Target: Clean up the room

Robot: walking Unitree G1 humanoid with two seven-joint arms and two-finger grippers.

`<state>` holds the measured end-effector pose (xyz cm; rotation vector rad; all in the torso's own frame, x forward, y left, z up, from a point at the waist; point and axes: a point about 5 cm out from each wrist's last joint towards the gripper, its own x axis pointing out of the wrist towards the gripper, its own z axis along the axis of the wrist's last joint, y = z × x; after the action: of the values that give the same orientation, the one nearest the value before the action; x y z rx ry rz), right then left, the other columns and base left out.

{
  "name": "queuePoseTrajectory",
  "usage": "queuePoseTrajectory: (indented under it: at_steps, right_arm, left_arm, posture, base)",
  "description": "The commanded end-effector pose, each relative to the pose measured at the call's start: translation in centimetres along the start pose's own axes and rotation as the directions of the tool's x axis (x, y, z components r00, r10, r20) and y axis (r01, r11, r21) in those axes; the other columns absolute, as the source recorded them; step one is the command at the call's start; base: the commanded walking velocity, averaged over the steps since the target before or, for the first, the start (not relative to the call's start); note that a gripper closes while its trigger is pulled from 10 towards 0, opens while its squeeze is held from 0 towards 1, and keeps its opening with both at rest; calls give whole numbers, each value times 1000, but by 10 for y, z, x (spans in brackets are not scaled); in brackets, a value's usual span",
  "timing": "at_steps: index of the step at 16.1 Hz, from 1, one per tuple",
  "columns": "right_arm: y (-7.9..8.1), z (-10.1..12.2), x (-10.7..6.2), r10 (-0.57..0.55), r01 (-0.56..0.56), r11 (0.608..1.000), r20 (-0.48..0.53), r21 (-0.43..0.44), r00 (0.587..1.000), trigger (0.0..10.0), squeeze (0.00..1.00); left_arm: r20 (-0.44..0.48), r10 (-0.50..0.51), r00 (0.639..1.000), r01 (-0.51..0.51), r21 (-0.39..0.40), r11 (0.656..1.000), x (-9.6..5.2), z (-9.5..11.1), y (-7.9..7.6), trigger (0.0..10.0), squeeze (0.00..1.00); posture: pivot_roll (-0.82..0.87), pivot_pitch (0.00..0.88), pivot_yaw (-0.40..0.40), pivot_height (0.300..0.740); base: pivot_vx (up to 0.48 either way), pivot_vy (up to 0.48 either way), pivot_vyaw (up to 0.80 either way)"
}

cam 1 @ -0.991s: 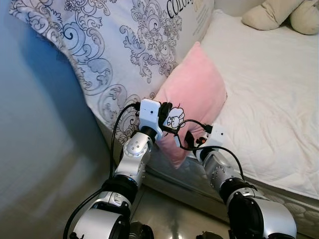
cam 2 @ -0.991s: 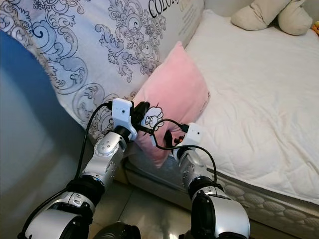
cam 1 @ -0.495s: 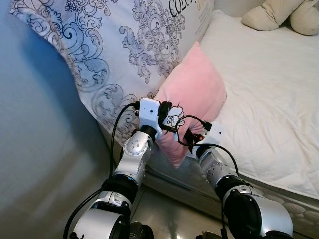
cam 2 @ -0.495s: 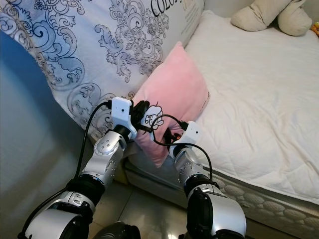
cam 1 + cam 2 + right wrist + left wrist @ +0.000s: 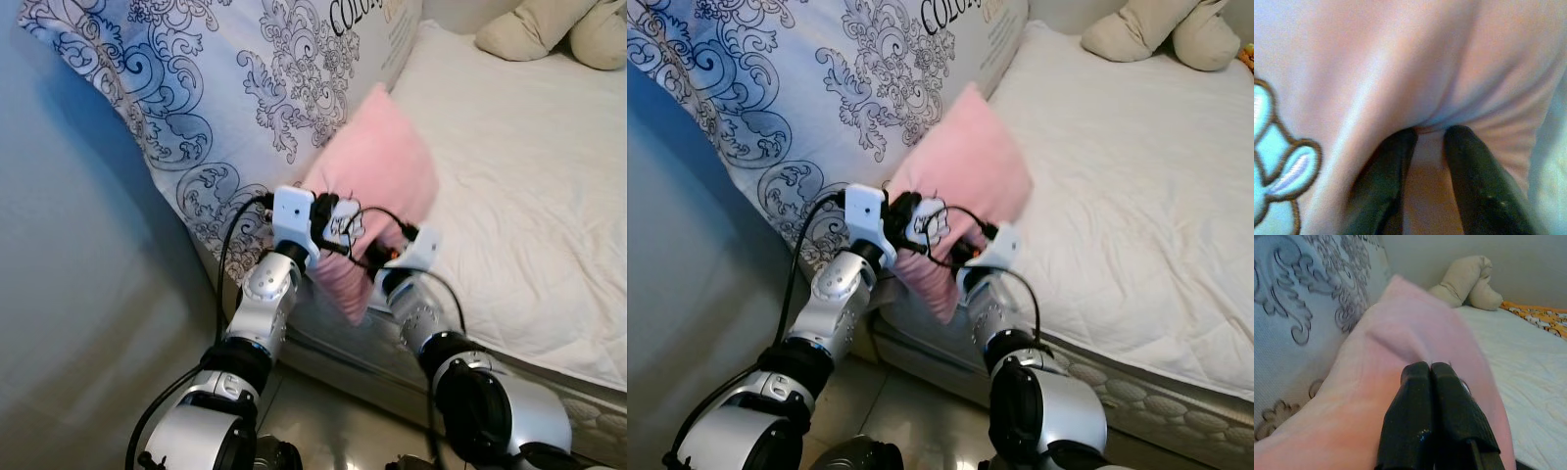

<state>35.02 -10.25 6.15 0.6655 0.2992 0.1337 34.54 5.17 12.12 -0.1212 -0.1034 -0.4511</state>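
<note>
A pink pillow point(image 5: 380, 162) with a white cartoon patch point(image 5: 1273, 147) is held up at the near edge of the bed, blurred by motion. My left gripper point(image 5: 331, 221) grips the pillow's lower left side; in the left wrist view its fingers point(image 5: 1431, 382) are pressed together on the pink fabric point(image 5: 1400, 333). My right gripper point(image 5: 380, 266) holds the pillow's lower right side. The right wrist view shows its two fingers point(image 5: 1469, 166) pinching a fold of the pink cloth point(image 5: 1427, 128).
A large white pillow with dark scroll pattern point(image 5: 245, 88) leans against the blue-grey wall point(image 5: 69, 294) left of the pink one. The white quilted mattress point(image 5: 529, 176) spreads to the right, with a beige plush toy point(image 5: 549, 29) at its far end. Shiny floor point(image 5: 333, 431) lies below.
The pink pillow has stayed in nearly the same place, its lower part creasing, now blurred. Only my right gripper has risen, the right arm swinging closer to the left.
</note>
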Motion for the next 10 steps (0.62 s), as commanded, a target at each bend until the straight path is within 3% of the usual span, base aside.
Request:
queuePoseTrajectory:
  at_steps: [1, 3, 6, 7, 10]
  right_arm:
    - [20, 33, 8, 112, -98, 988, 115, -118, 987, 0, 133]
    - [15, 59, 6, 133, -98, 980, 207, -172, 969, 0, 235]
    - [8, 77, 2, 145, -84, 972, 273, -221, 951, 0, 263]
    - [2, 86, -2, 149, -63, 960, 305, -273, 941, 0, 278]
    - [-13, 90, -8, 117, -25, 961, 322, -276, 940, 0, 298]
  left_arm:
    - [-1, -19, 1000, 19, -4, 1000, 4, 2, -7, 10000, 0]
    - [4, -16, 1000, 16, -5, 1000, 5, 4, -6, 10000, 0]
    - [4, -18, 1000, 18, -11, 1000, 6, 4, -6, 10000, 0]
    - [-5, -23, 1000, 23, -16, 1000, 7, 4, -8, 10000, 0]
    - [-13, -40, 999, 40, -17, 999, 9, 4, -12, 10000, 0]
  posture:
    - [-26, 0, 48, 714]
    - [-36, 0, 47, 714]
    - [-49, 0, 50, 714]
    - [-61, 0, 53, 714]
    - [-74, 0, 60, 714]
  base:
    - [0, 0, 0]
    - [0, 0, 0]
    - [0, 0, 0]
    - [0, 0, 0]
    - [0, 0, 0]
